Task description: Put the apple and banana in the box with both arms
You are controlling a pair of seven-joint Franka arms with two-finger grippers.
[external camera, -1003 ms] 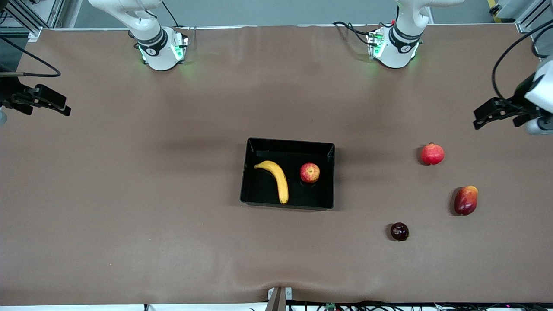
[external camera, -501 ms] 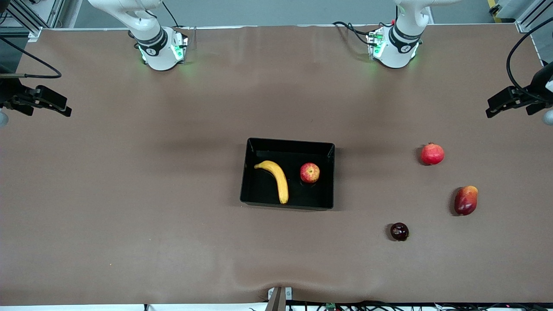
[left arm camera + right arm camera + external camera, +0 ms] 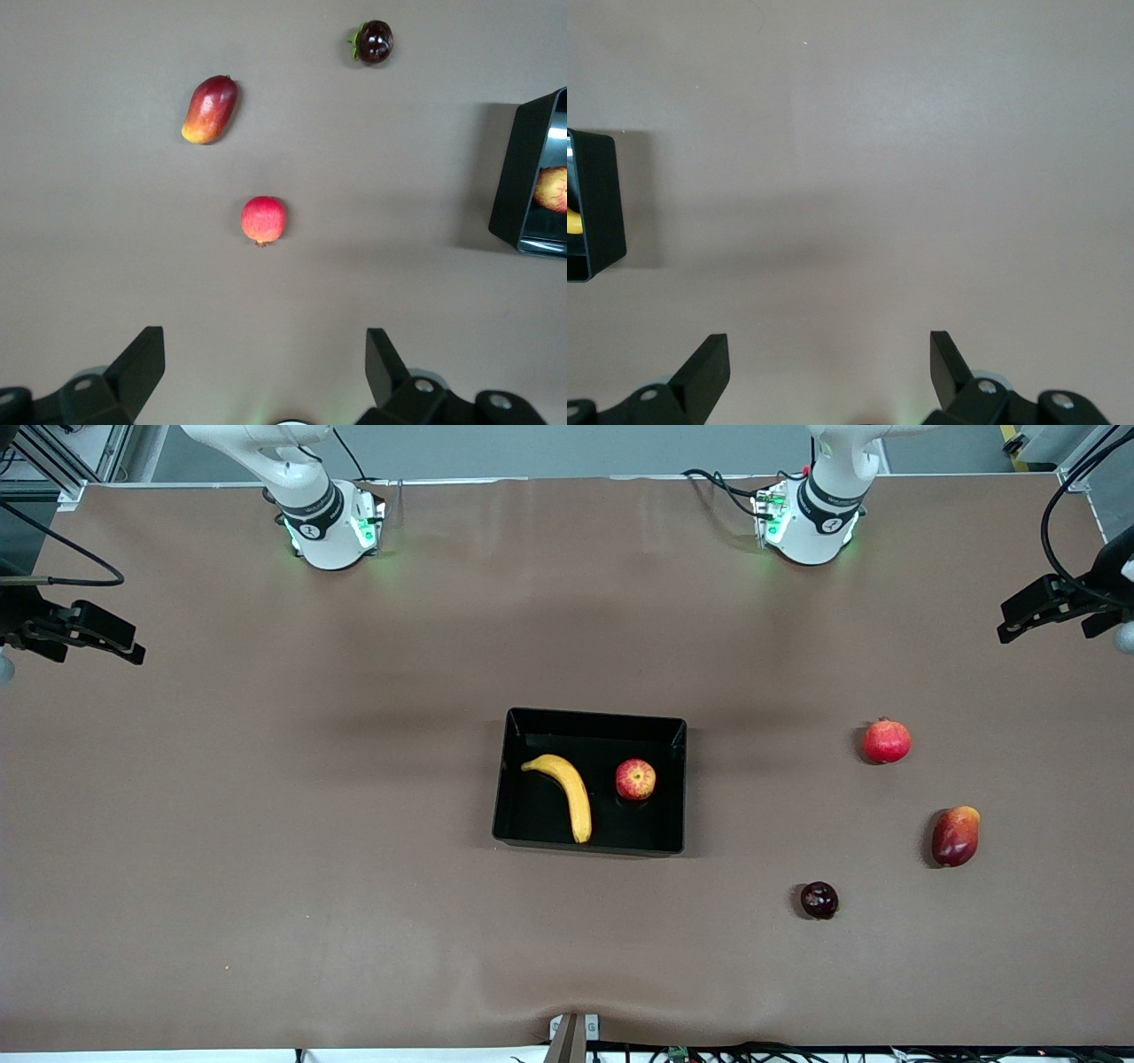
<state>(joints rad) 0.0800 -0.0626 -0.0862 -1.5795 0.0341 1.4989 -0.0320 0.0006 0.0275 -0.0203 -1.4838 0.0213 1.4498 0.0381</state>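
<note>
Nearest the front camera, toward the left arm's end of the brown table (image 3: 266, 850), lies a small dark purple round fruit (image 3: 819, 900). Farther from the camera than it, and closer to the left arm's end, rests an elongated red-and-yellow mango-like fruit (image 3: 956, 835), and farther still sits a plain red pomegranate (image 3: 887, 740) with a small crown tip.

At the middle of the table stands the shallow rectangular glossy black plastic box (image 3: 532, 819). Inside it lies the curved yellow banana (image 3: 567, 791), toward the right arm's end, and beside it, toward the left arm's end, sits the small round red apple (image 3: 635, 779) with yellowish streaks. The two fruits lie apart.

The left tool (image 3: 1032, 609) hangs over the table's edge at the left arm's end, its dark fingers (image 3: 140, 365) spread wide and holding nothing. The right tool (image 3: 93, 633) hangs over the table's edge at the right arm's end, its fingers (image 3: 704, 372) likewise spread and holding nothing.
</note>
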